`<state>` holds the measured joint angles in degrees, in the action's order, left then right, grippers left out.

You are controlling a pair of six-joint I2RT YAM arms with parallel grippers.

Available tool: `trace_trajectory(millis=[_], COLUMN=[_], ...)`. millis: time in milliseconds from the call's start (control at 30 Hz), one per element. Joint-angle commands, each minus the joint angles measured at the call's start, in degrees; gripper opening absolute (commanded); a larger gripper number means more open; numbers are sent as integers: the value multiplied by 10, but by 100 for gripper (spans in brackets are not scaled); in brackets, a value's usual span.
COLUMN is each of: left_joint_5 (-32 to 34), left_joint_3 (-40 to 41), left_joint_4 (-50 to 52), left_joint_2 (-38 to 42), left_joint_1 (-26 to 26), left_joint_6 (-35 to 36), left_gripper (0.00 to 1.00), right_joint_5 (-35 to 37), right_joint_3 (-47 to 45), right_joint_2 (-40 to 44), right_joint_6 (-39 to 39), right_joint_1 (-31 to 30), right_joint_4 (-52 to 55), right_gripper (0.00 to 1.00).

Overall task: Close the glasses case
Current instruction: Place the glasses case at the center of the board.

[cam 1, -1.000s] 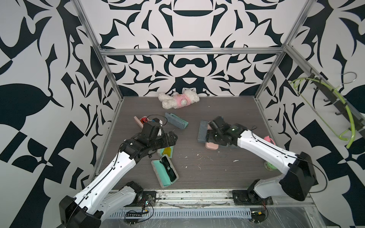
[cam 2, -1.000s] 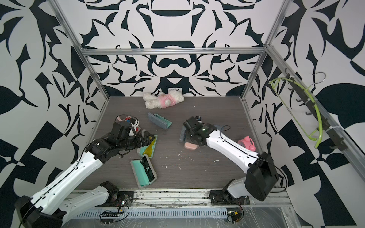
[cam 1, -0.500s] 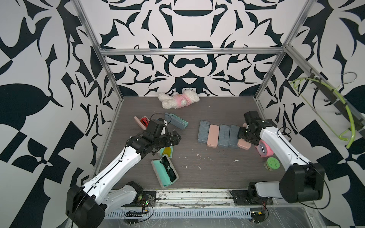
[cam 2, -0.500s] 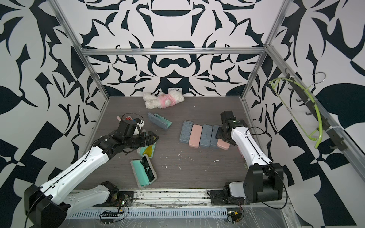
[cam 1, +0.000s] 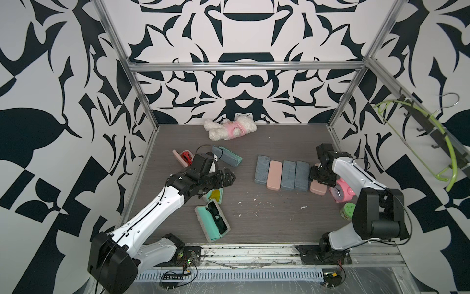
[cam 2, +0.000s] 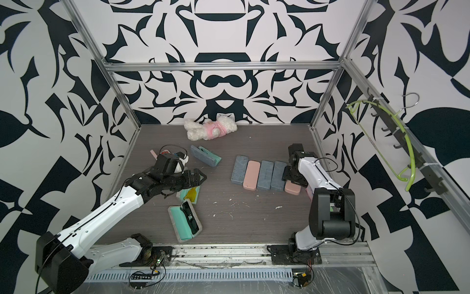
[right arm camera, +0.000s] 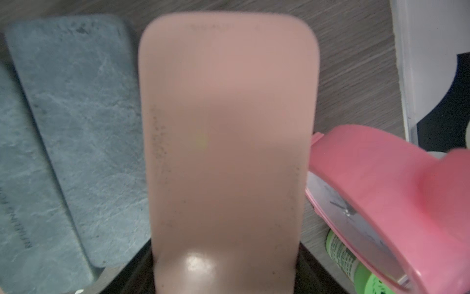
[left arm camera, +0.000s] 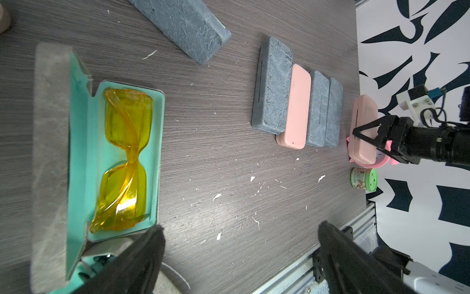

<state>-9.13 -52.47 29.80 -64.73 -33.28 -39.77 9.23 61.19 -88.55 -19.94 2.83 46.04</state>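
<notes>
**Worktop point(cam 1: 267, 219), dark wood grain: contents**

1. Left hand point(cam 1: 227, 177): jaws spread wide, holding nothing. It hangs over item 2 without touching it.
2. Yellow-glasses case point(left arm camera: 78, 157): grey shell, teal lining, lid lying fully open. It sits left of centre, partly under the left hand. Yellow glasses point(left arm camera: 124, 157) lie folded in its tray.
3. Black-glasses case point(cam 1: 212, 225): same pattern, also open, just in front of item 2 towards the front rail. Black glasses point(cam 1: 218, 217) lie inside.
4. Right hand point(cam 1: 319, 178): clamped across the gripped pink case point(right arm camera: 229, 127). The case is closed and sits at the right end of item 5. Whether it rests on the worktop cannot be told.
5. Row of closed cases point(cam 1: 288, 175): grey, pink, grey, grey, side by side and touching, right of centre.
6. Pink alarm clock point(cam 1: 342, 191): just beside the gripped pink case, towards the right wall.
7. Green tub point(cam 1: 348, 210): just in front of the clock.
8. Part-open grey case point(cam 1: 226, 159): teal lining showing, behind the left hand.
9. Red-glasses case point(cam 1: 177, 156): pink, open, at the back left.
10. Plush toy point(cam 1: 230, 129): white and pink, lying against the back wall.
</notes>
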Motion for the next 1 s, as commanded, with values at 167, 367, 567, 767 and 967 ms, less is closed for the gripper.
trace_trajectory(millis=[167,367,567,767,967], left_joint_5=[1,10,14,16,23], left_joint_3=[-6,-10,-11,-12,-23], left_joint_4=[8,16,21,27,57], left_joint_2=[6,6,8,7,-4], left_joint_1=[1,1,2,2,13], left_joint_6=[11,12,13,8,9], left_gripper=[99,99,99,99,99], right_joint_5=[-11,-47,-48,-78,-93], right_joint_3=[-5,-29,-33,-34,-36], right_joint_2=[-33,-31,-22,-12,10], right_joint_6=[42,35,31,26,23], right_joint_1=[13,13,13,14,14], right_joint_4=[-73,-96,-94,-99,-97], right_gripper=[60,63,72,82,83])
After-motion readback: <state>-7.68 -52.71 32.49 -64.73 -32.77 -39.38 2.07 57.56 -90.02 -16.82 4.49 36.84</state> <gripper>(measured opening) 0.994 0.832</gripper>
